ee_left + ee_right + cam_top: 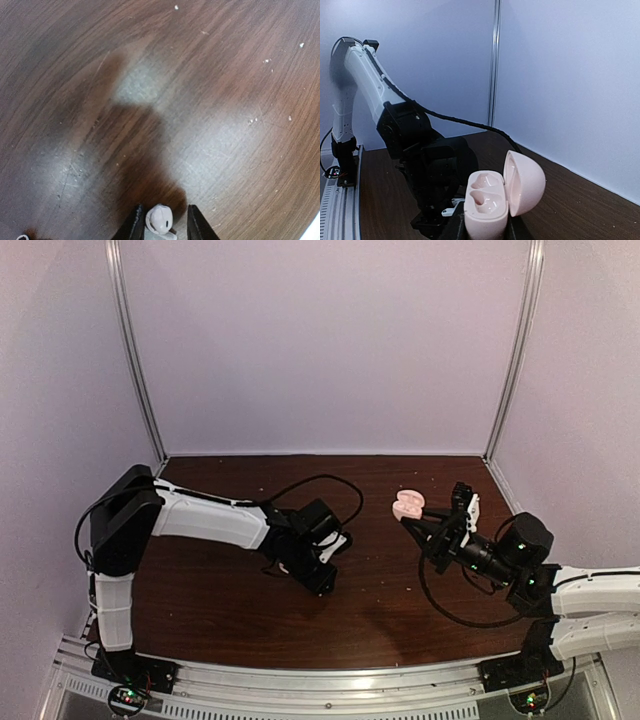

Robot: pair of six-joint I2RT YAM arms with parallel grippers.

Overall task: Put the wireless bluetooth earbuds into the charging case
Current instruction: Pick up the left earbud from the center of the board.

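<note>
Dark wooden table (380, 625) enclosed by pale lilac walls (320, 340) and metal posts (135, 350)

The right fingers (454, 229) pinch the open pale-pink charging case (485, 210) upright.

you're looking into a lab test booth. plain pale walls (320, 340) and thin metal posts (135, 350) rise behind the dark wood-grain table (380, 610), and an aluminium rail (330, 680) runs along its near edge.

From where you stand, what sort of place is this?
Likely a robotics test booth: a left arm and right arm bolted at the edge of a dark wooden table, with plain pale walls on metal posts closing it in.
</note>
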